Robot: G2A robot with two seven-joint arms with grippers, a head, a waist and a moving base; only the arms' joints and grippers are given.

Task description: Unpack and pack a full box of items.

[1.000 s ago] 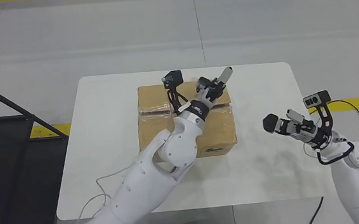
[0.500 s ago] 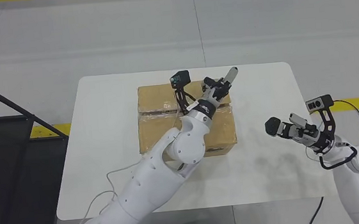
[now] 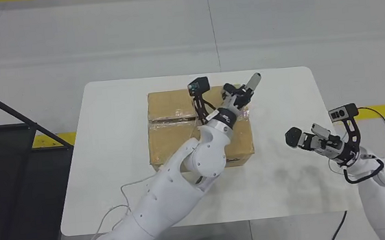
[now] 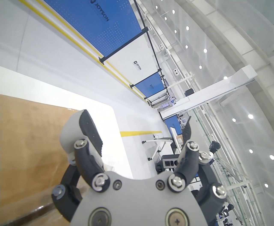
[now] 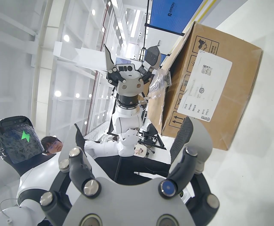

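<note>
Bearing white label (image 5: pixel 205 86), taped brown box (image 3: pixel 165 110)

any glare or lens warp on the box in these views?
Top view: flat, even light, no hard glare on the box or table. Left wrist view: heavy wide-angle warp, the ceiling beams bow; the lamps are bright spots, but the box is evenly lit. Right wrist view: same warp toward the edges; the white label is bright but not blown out; the clear tape glints a little.
</note>
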